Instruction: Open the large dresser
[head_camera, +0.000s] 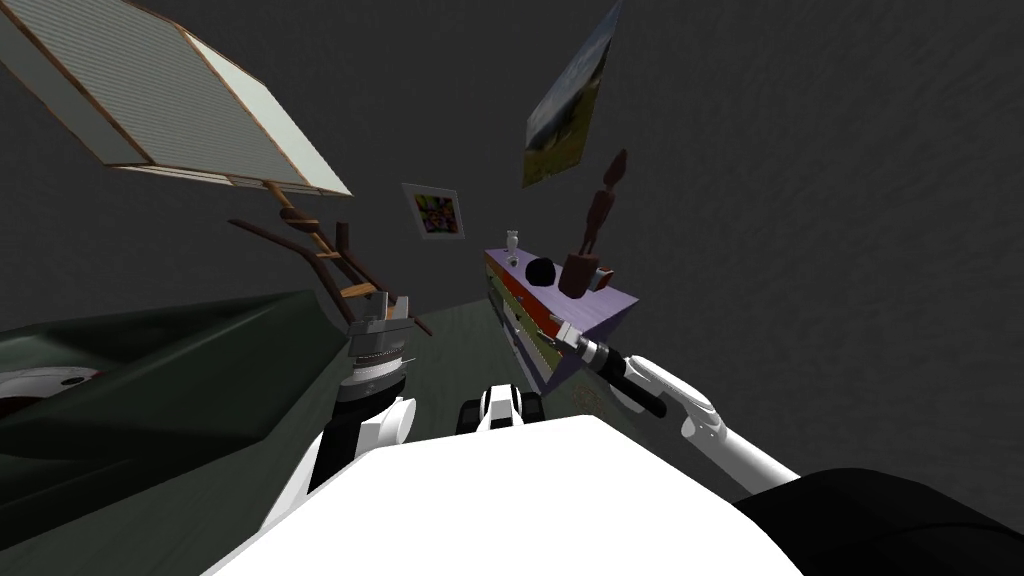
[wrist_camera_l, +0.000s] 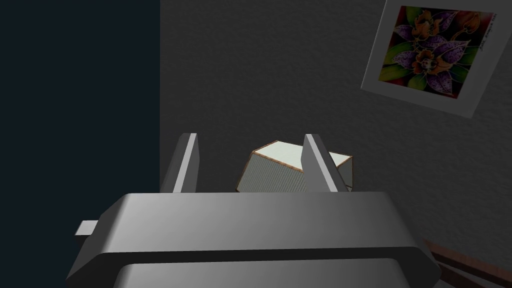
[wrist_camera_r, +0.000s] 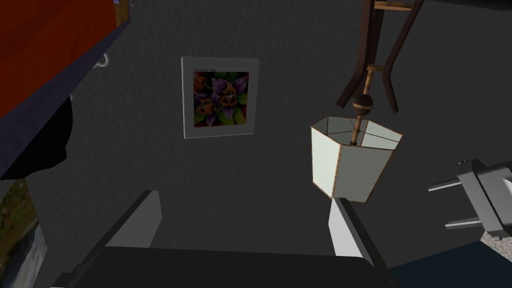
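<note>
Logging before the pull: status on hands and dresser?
Left hand open, off to the side. Right hand open by dresser front, no grip. Drawers look shut.

From the head, the dresser (head_camera: 600, 310) is small and its lower near part lies hidden behind the right arm (head_camera: 690, 400); whether the right tool (head_camera: 562, 332) touches its front cannot be told. A tiny white thing (head_camera: 513, 240) at the far end of the dresser's top is too small to name. In the right wrist view the picture's corner cuts off the dresser's red front, and the edge cuts off the left tool (wrist_camera_r: 438, 207). The lampshade (wrist_camera_l: 272, 175) stands partly behind the right tool's finger (wrist_camera_l: 320, 165).
</note>
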